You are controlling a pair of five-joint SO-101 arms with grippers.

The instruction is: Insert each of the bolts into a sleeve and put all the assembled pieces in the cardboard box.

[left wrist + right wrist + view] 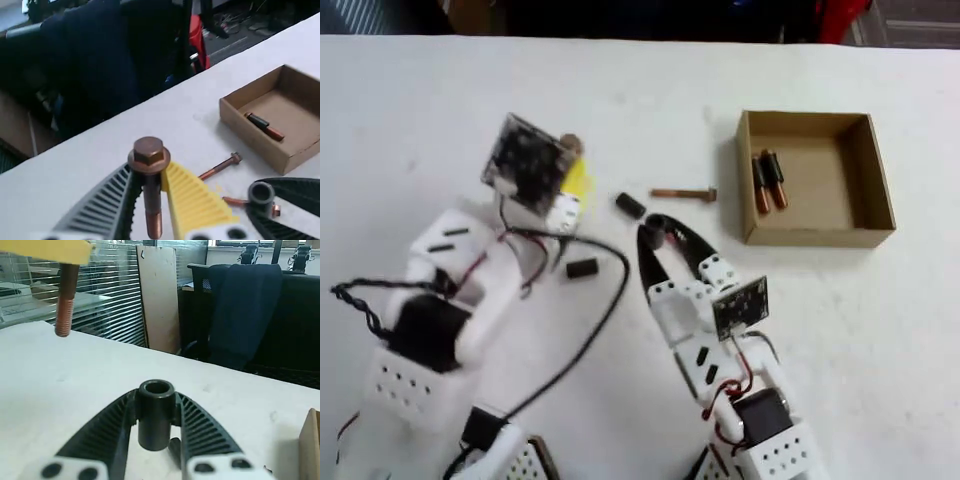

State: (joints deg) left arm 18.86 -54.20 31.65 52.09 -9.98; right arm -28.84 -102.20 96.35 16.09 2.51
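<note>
Left of centre in the high view, the left jaws clamp a copper-coloured hex-head bolt (149,156) just under its head, while mid-frame the right jaws pinch a short black tubular sleeve (156,412) upright by its wall; both look light, stiff, probably slippery.

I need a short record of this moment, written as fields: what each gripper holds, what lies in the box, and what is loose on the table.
left gripper: shut on held bolt, upright, head up
right gripper: shut on held sleeve, bore facing up
joined: not yet; held bolt and held sleeve are apart
cardboard box: two assembled pieces, side by side
loose on table: two loose bolts, one beneath the right gripper's fingers; first loose sleeve near one end of the other; second loose sleeve between the arms
</note>
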